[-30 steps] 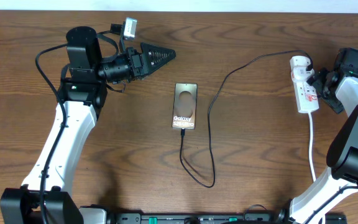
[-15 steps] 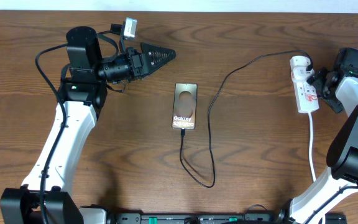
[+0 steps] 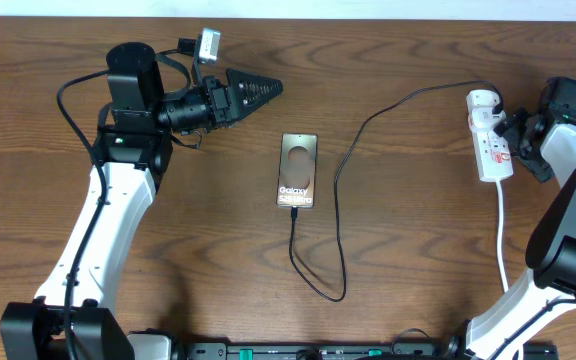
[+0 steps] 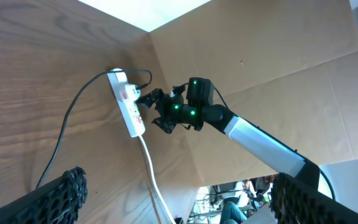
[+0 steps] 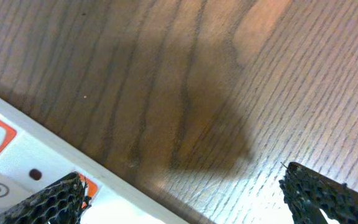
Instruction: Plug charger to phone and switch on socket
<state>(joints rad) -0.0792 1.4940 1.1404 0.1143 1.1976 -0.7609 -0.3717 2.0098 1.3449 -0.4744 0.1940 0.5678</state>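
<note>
The bronze phone lies flat at the table's middle. The thin black charger meets the phone's lower edge, loops down and runs up to the top end of the white socket at the far right. My right gripper is open and sits right against the socket's right side. In the right wrist view, one of the right gripper's fingertips overlaps the socket beside a red mark. My left gripper hovers open up-left of the phone, holding nothing. The left wrist view shows its gripper facing the distant socket.
A thick white cord runs from the socket down toward the table's front edge. Bare wooden table lies between the phone and the socket. A cardboard wall stands beyond the table's right edge.
</note>
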